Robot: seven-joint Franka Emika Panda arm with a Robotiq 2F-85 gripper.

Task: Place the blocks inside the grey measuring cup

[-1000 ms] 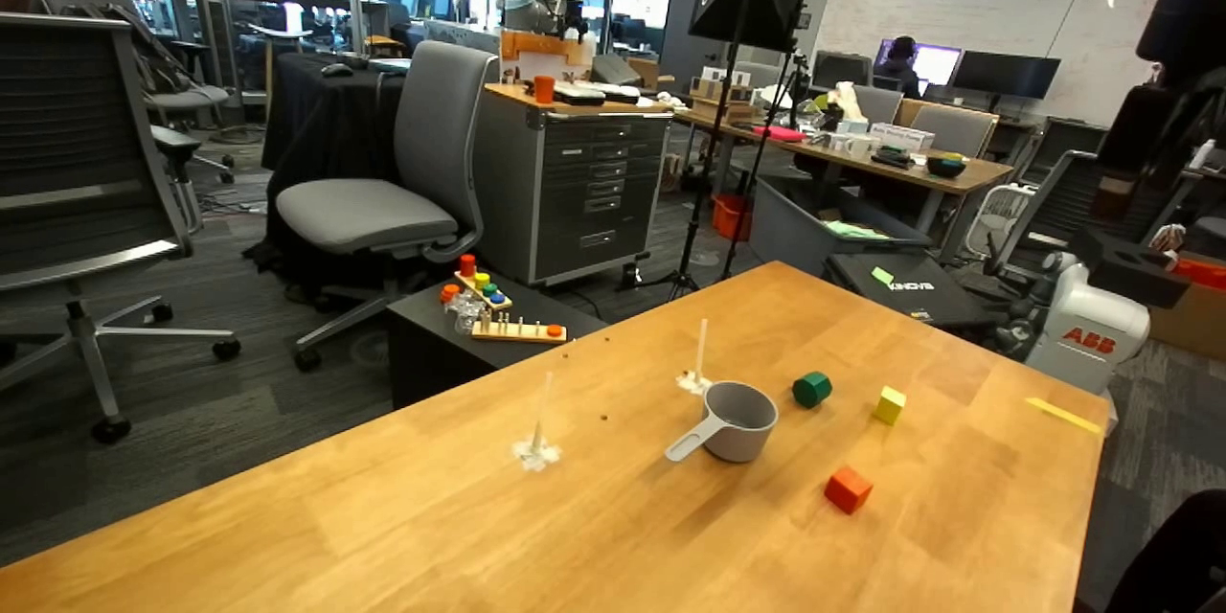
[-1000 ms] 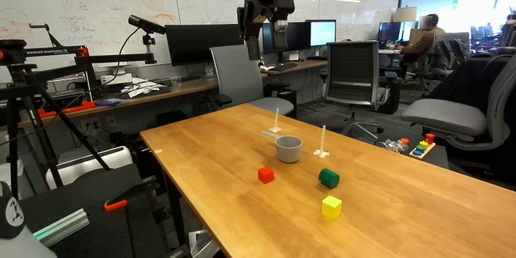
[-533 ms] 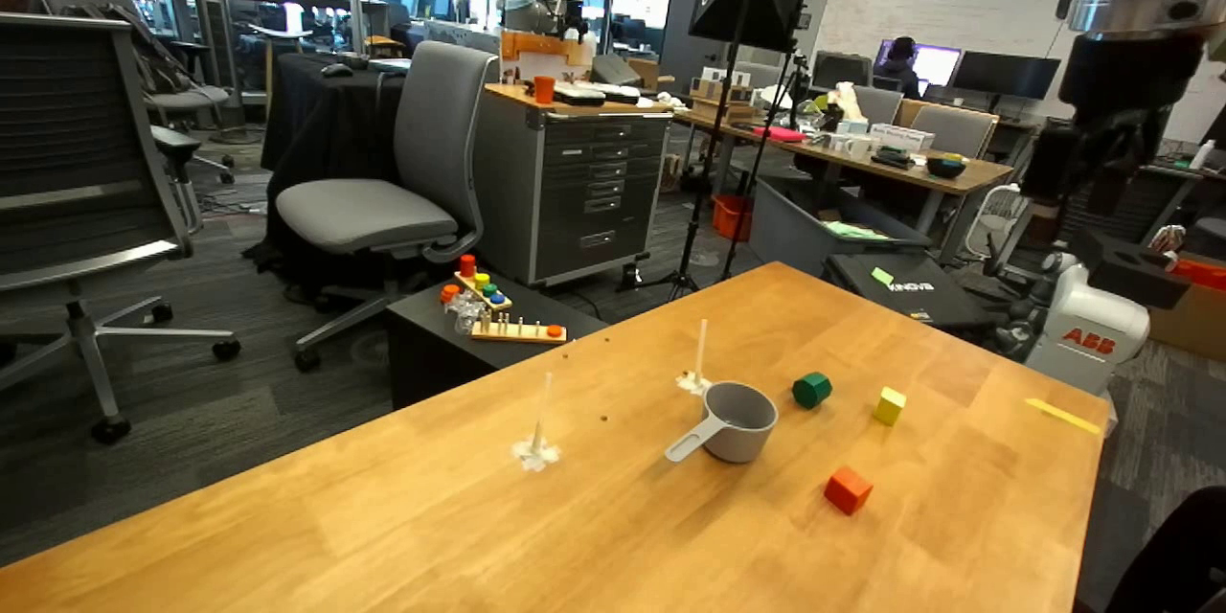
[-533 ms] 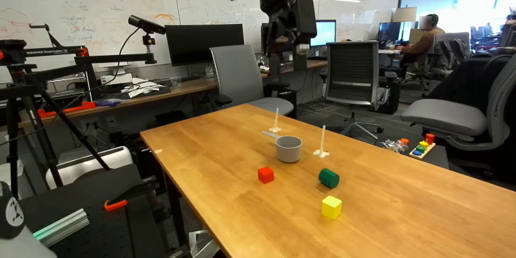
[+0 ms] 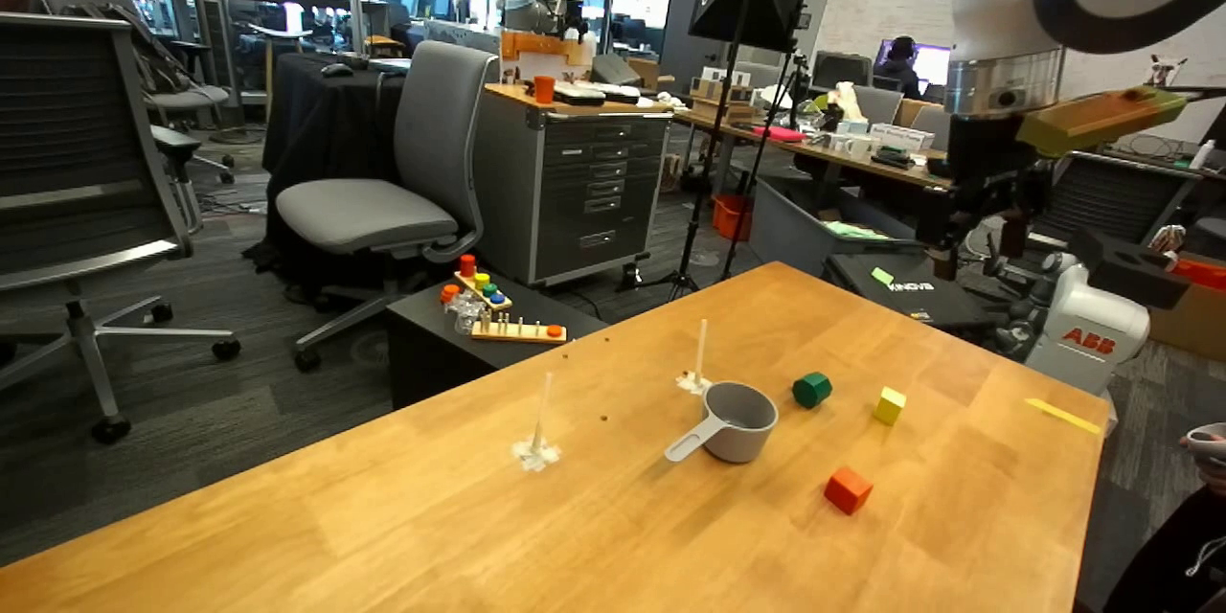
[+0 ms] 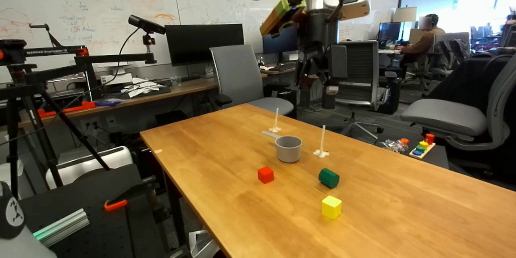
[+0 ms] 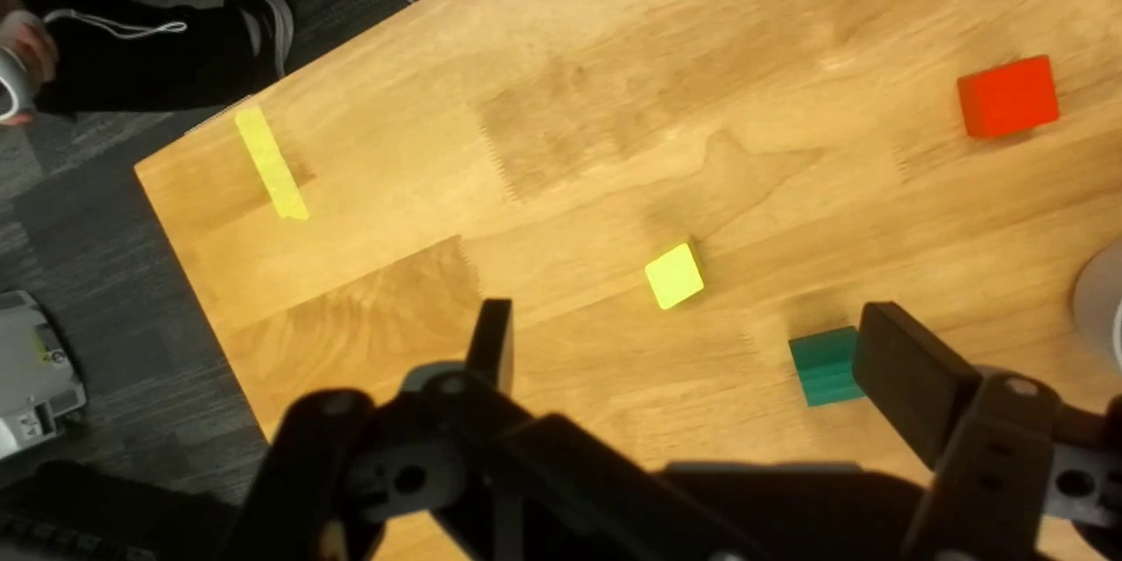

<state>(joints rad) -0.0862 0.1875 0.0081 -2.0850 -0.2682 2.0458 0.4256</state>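
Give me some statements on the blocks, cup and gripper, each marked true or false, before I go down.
1. The red block, yellow block and green block lie on the table: true.
2. The grey measuring cup stands upright: true.
3. The green block is inside the grey measuring cup: false, it lies outside.
4. The gripper is open: true.
5. The gripper touches the red block: false, they are apart.
6. Of the blocks, the yellow block is closest to the grey measuring cup: false, it is farthest.

Red, yel, grn blks point(image 6: 329, 178), gry cup point(image 6: 288, 152)
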